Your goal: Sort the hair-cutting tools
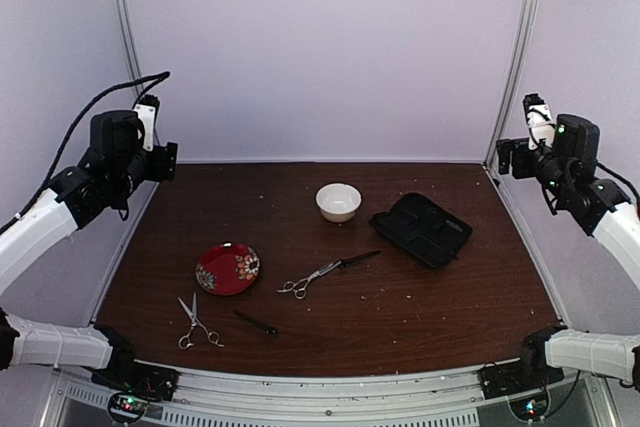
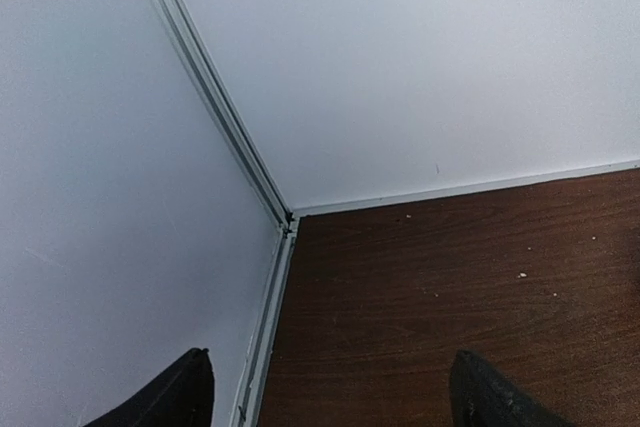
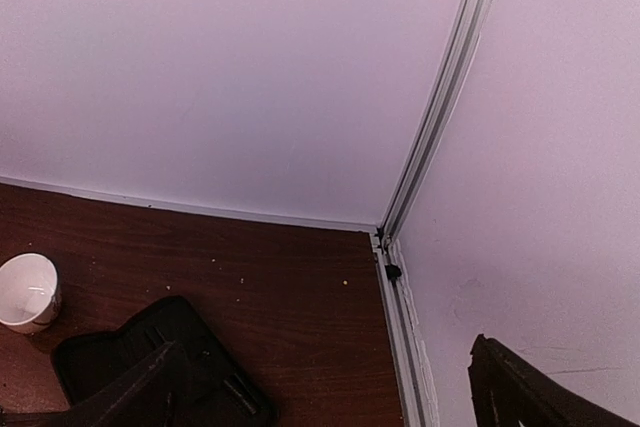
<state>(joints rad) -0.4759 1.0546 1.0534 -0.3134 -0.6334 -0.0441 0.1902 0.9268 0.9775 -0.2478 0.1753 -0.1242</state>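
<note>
The left arm and right arm have white shells and black joints. The left gripper and right gripper are black; a black cable loops at upper left.

I see a dark brown wood-grain tabletop; a round red plate, flower-patterned, at nine o'clock; a plain white bowl at twelve; a flat black rectangular case at two; longer silver metal scissors in the middle; smaller silver metal scissors and a thin black stick at seven.

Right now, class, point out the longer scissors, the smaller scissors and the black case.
longer scissors point(image 1: 325, 273): top view, near its pivot.
smaller scissors point(image 1: 193, 320): top view, its pivot.
black case point(image 1: 421, 229): top view, its middle.
</note>
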